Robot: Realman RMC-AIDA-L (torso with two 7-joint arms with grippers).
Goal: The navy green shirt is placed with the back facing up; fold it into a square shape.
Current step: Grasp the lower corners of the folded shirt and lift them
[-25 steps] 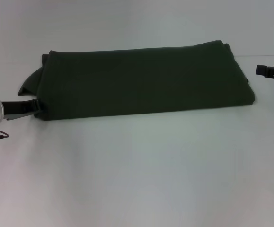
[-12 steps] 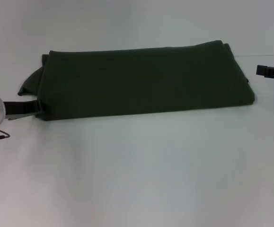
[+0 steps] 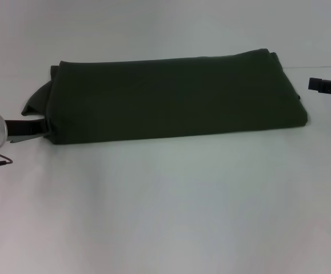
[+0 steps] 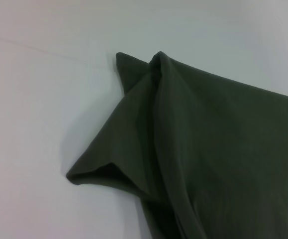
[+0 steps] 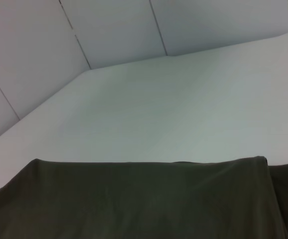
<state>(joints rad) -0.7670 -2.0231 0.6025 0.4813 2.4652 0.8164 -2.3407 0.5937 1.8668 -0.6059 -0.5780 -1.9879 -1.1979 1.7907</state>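
Across the middle of the surface (image 3: 165, 205) the shirt (image 3: 171, 97) lies folded into a long band running left to right, unmarked, my left tool (image 3: 36, 128) touching its near left corner, my right tool (image 3: 328, 85) just off its right end, fingers' state untellable on the left, open on the right.

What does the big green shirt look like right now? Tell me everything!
The navy green shirt is dark olive, plain soft cloth with no print. It lies flat on the white table, folded into a long band. A sleeve flap sticks out at its left end, where the left gripper meets its near corner. The right gripper is off its other end, apart.
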